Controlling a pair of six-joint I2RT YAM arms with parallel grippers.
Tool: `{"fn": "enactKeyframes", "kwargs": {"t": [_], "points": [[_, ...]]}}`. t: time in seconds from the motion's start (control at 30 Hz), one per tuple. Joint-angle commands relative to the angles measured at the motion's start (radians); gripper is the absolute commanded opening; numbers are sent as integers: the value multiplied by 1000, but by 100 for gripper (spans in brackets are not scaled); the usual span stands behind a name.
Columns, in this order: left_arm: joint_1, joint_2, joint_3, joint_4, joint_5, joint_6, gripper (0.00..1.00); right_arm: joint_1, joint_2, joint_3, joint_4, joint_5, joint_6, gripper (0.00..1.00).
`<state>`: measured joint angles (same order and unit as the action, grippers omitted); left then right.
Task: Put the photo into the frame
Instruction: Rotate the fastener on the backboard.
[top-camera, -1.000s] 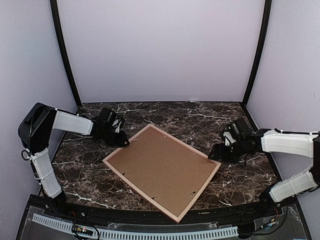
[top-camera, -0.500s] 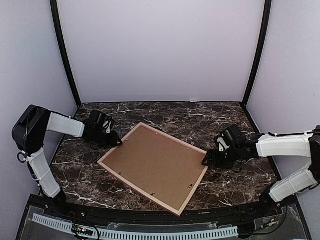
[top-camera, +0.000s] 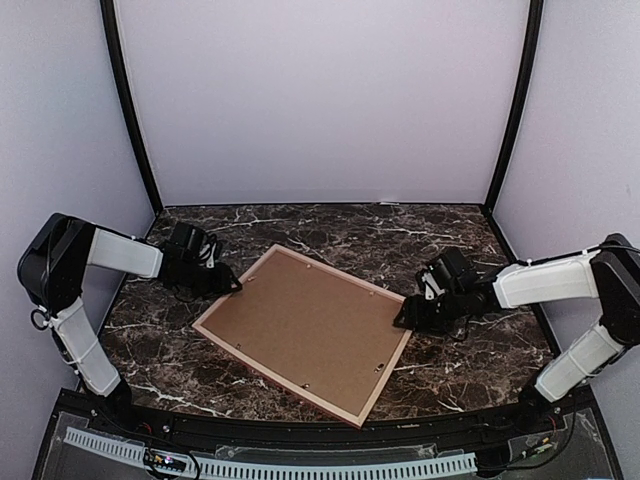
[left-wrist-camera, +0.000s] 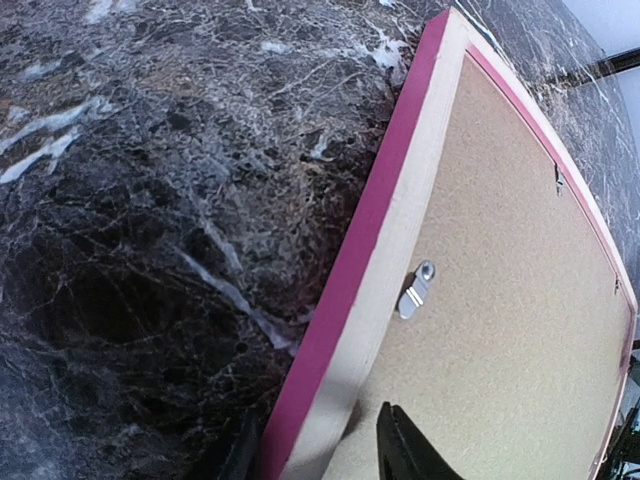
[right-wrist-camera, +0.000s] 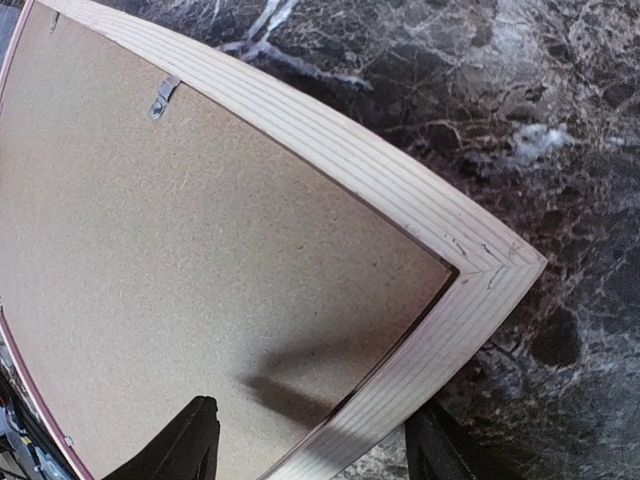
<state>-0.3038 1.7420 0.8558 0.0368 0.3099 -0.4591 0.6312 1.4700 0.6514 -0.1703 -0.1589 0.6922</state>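
Count: one frame (left-wrist-camera: 410, 215), one brown backing board (top-camera: 305, 325) seated in it, two grippers. Six metal turn clips are confirmed around the board.

Position: the frame lies flat on the dark marble bench (top-camera: 470, 240), roughly central between the arms, back side up. Pale wood shows on the rear of the rails and pink on the outer edge.

Orientation: it sits skewed to the bench edges. Its long axis runs diagonally from far left to near right, with one corner towards the arm bases.

Left gripper (top-camera: 232, 287): at the far-left short rail, spread, one finger over the board (left-wrist-camera: 400, 450) and the other outside the rail.

Right gripper (top-camera: 403, 322): at the right-hand corner, spread wide, straddling the rail without pinching it.
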Motion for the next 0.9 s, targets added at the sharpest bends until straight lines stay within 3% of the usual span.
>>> {"fn": "enactKeyframes", "kwargs": {"t": [0.0,0.23,0.47,0.7,0.87], "points": [[-31,-5,-35,-104,49,4,44,3,82,67,36,9,-31,66],[-125,-58,-48,-165,26,0,48,-68,196,219,31,-4,-122,70],[-283,-173,-160,-184,-21,-105,49,-146,299,329,-19,-6,-212,78],[-371,-321,-276,-223,-103,-216,51,-171,265,325,-95,63,-255,82],[-373,-410,-249,-298,-198,-190,67,-173,179,271,-149,109,-268,83]]}}
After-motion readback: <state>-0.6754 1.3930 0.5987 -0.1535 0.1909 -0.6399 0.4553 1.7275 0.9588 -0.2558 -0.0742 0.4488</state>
